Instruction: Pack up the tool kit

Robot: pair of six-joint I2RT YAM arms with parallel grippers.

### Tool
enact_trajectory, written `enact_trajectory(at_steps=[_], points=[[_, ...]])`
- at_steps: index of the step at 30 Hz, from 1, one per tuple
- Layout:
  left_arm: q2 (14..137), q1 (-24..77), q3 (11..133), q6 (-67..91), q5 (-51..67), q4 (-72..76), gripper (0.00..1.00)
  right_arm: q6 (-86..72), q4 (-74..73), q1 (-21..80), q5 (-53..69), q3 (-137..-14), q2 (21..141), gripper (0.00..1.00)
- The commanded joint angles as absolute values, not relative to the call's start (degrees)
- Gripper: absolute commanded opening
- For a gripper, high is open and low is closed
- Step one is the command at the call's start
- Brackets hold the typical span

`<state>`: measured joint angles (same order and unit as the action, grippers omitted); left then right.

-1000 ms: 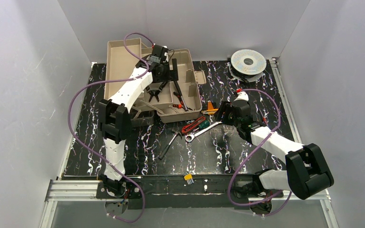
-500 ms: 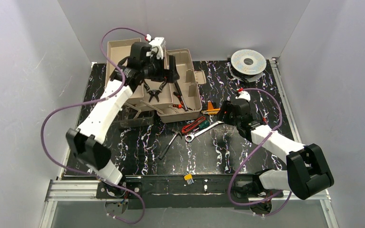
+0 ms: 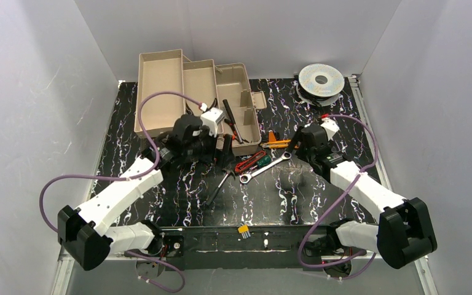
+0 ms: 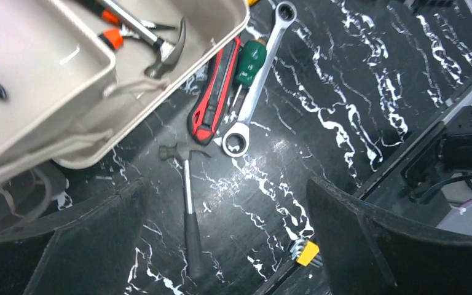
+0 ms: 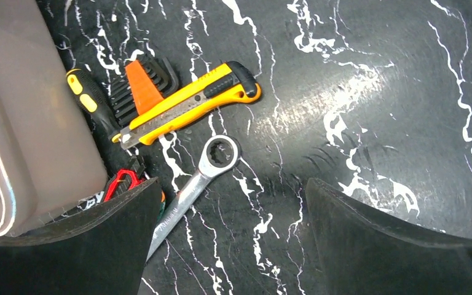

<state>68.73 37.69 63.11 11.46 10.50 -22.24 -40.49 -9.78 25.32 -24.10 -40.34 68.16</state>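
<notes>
We count one toolbox (image 3: 160,92), showing three tan sections side by side.

Hammers, two: the boxed hammer (image 4: 171,49) and the loose hammer (image 4: 188,209).

Utility knives, two: the yellow knife (image 5: 187,106) and the red knife (image 4: 214,92).

Ratchet wrench (image 4: 260,74), one.

Hex-key sets, two: the orange set (image 5: 142,86) and the yellow set (image 4: 306,252).

Screwdrivers, one confirmed: the green-handled screwdriver (image 4: 250,58). We also log one yellow-and-black handle (image 5: 86,98), and we cannot tell what kind of tool it belongs to.

Wire spool (image 3: 321,80), one.

Some orange-gripped items (image 4: 113,38) lie inside the box; we cannot count them from these views.
</notes>
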Motion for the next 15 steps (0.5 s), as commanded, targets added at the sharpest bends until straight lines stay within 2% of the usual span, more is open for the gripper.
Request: enact_trajectory(at_steps=[1,7,15], points=[[63.7,39.1,55.8,14.3,7.2,-15.9,0.98,-44.9,-15.5,23.8,-24.6,-44.0,68.6,0.93],[61.3,40.1,47.8,16.3,7.5,-10.6,0.98,-50.0,-21.0,22.0,-18.2,-49.2,73.4,0.85],[61.8,40.3,41.6,20.3,2.4,-8.0,0.98,-58.8,-25.0,21.4,-13.0,-55.9,81.6,0.82]])
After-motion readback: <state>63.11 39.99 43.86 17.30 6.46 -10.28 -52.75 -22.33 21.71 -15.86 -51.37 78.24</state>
